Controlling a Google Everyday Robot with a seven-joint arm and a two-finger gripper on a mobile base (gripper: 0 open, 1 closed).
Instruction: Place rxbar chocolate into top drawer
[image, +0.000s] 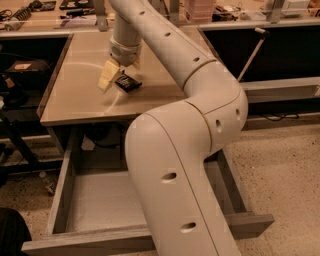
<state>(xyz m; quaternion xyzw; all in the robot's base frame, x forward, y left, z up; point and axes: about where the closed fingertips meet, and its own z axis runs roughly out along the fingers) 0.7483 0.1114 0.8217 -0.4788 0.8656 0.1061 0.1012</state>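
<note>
The rxbar chocolate (129, 83), a small flat black-wrapped bar, lies on the tan countertop (75, 100) near its middle. My gripper (120, 76) hangs from the arm right over the bar's far-left end. It stands open, with one pale finger (107, 76) to the left of the bar and the other mostly hidden behind the wrist. The bar is not lifted. The top drawer (60, 195) is pulled out below the counter, grey with a bare floor; my own arm covers its right half.
My large white arm (185, 165) fills the middle of the view in front of the drawer. A dark cabinet (270, 55) stands to the right and dark clutter (15, 75) to the left. A back shelf (60, 10) holds small items. Speckled floor (285, 170) lies at the right.
</note>
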